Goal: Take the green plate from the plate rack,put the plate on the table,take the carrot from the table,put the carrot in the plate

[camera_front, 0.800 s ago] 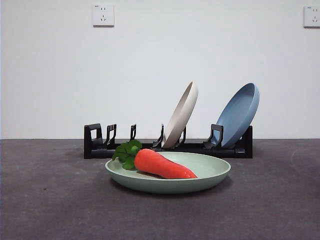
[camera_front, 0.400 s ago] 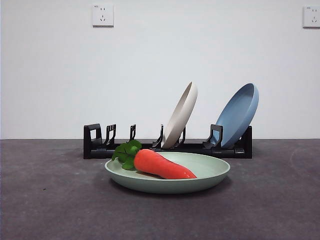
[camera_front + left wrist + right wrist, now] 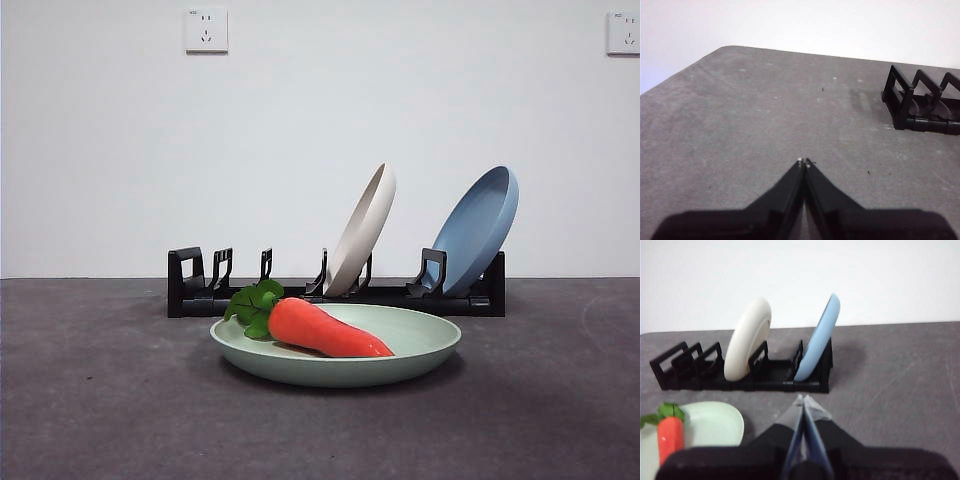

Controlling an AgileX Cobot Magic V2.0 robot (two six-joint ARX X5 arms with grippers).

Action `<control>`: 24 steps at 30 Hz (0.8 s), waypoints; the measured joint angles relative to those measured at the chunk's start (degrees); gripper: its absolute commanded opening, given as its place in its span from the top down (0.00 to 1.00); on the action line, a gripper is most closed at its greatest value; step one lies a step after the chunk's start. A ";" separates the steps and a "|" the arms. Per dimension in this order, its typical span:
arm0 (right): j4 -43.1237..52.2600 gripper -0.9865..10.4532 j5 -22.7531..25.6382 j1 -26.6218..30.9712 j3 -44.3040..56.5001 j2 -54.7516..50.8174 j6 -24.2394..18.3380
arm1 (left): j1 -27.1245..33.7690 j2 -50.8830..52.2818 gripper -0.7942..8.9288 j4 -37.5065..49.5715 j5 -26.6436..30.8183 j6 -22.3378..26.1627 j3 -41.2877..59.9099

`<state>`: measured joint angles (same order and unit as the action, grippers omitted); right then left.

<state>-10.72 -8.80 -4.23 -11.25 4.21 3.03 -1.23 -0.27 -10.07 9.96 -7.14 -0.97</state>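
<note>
Only the right hand is moving since the earlier frames: carrot (image 3: 325, 328) is lying in the green plate (image 3: 420, 352) on the worktop (image 3: 100, 400) before the rack (image 3: 200, 290), task seemingly done, so both hands, left (image 3: 804, 161) and right (image 3: 803, 399), are pressed together, empty.

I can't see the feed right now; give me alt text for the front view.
A glossy orange-red toy carrot with dark green leaves lies in a shallow pale green plate on the dark grey table. Behind stands a long black plate rack holding a tilted cream-beige plate and a blue plate. No gripper shows.
</note>
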 measured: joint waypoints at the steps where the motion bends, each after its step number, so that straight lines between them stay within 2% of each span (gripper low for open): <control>1: 0.26 0.91 0.00 0.02 1.99 -1.20 0.20 | 0.00 0.00 0.92 0.00 0.00 0.00 0.00; 8: 0.72 0.91 0.00 0.02 9.64 -3.91 3.54 | 0.00 0.00 0.92 0.00 -0.02 0.00 0.00; 24: 0.94 0.91 0.02 0.02 10.03 -3.98 7.21 | 0.00 0.00 0.92 0.02 0.00 -0.02 0.00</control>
<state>-9.78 -8.78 -4.21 -1.21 0.23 10.24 -1.23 -0.27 -10.04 9.96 -7.16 -0.97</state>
